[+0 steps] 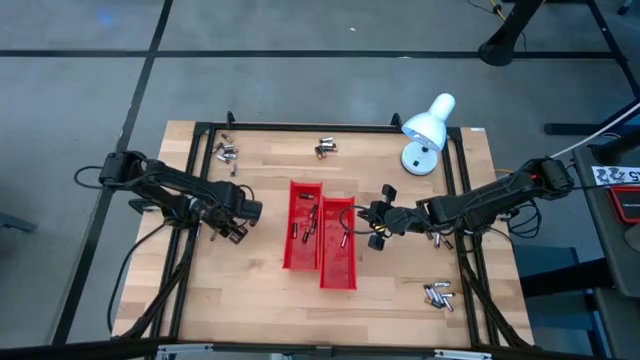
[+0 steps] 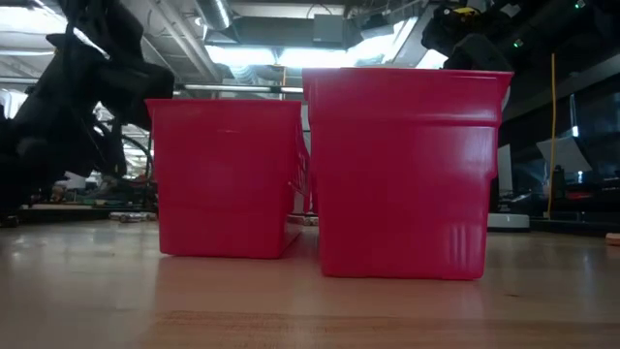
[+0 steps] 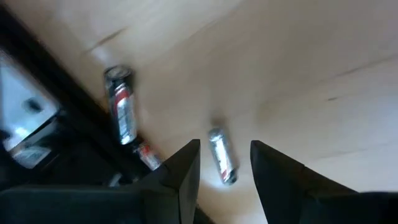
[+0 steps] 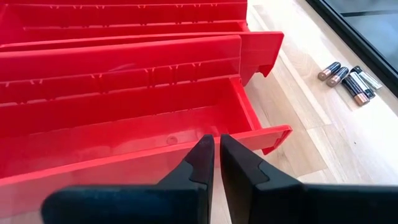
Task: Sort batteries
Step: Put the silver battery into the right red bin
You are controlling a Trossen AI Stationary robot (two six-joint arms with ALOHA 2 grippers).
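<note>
Steel-cased and slick, the battery (image 3: 221,155) lying on the bare wood between your left gripper (image 3: 224,163) fingers, which stand spread apart, will likely roll; pinch it across its middle. Your right gripper (image 4: 216,155), pinched nearly closed and empty, hovers at the right red tray (image 4: 124,81).

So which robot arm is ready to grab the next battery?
Probably the left. The left gripper is open, its fingers either side of a battery lying on the table. The right gripper looks shut and empty by the red trays, with no loose battery between its fingers.
</note>
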